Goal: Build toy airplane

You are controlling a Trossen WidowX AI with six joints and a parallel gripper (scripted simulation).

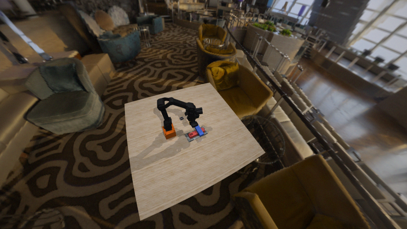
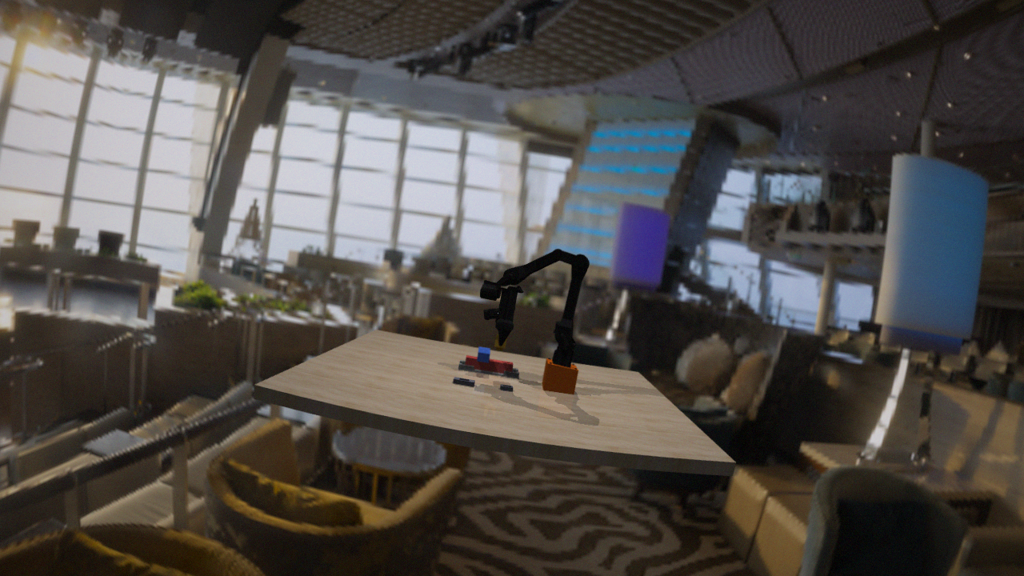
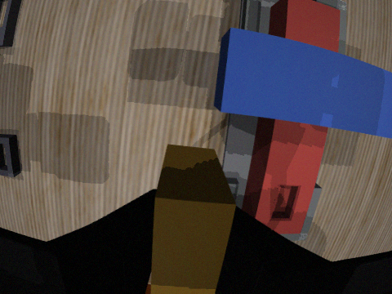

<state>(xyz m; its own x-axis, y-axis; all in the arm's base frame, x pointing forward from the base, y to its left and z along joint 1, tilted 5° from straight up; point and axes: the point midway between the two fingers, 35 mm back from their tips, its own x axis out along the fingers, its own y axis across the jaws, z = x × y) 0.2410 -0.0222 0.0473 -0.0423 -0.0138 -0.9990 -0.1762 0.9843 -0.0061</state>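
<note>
The hand [image 3: 185, 256] is closed on the yellow fin [image 3: 188, 224], which stands between its dark fingers and hangs above the desk [image 1: 176, 170], just beside the jig [image 3: 240, 153]. The red fuselage [image 3: 289, 169] lies flat in the grey jig, and the blue wing [image 3: 305, 82] sits across its top. A small dark socket [image 3: 284, 202] shows near the fuselage end closest to the fin, still open. In the wrist view the fin is left of that socket, off the fuselage, over bare wood. Two small dark frames [image 3: 10, 11] lie on the desk well apart from the jig. In the top view the arm [image 1: 182, 106] reaches from its orange base [image 1: 169, 133] and bends down toward the jig.
</note>
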